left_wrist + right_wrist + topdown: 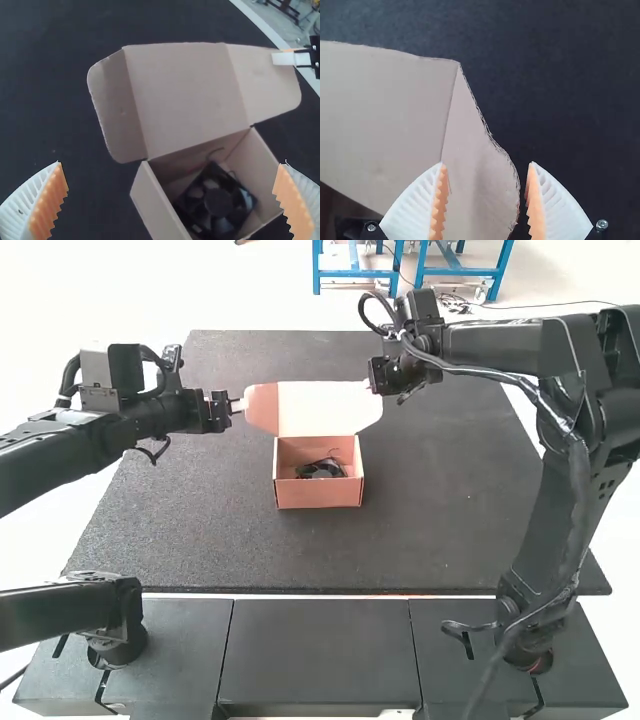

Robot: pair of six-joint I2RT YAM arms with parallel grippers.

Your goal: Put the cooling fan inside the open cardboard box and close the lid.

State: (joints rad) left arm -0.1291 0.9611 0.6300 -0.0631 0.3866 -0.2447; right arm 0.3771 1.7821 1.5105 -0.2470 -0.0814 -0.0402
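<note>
A small cardboard box (318, 485) stands mid-mat with its lid (312, 407) raised upright behind the opening. The black cooling fan (321, 469) lies inside on the bottom, and it is also plain in the left wrist view (216, 205). My left gripper (230, 406) hovers at the lid's left side flap (107, 107), fingers spread wide and holding nothing (170, 172). My right gripper (379, 381) is at the lid's right side flap (480, 165). Its fingers (436, 200) stand open on either side of the flap's edge without pinching it.
The box sits on a black mat (450, 500) with bare surface all round it. Grey table panels (320, 650) run along the front edge, where both arm bases stand.
</note>
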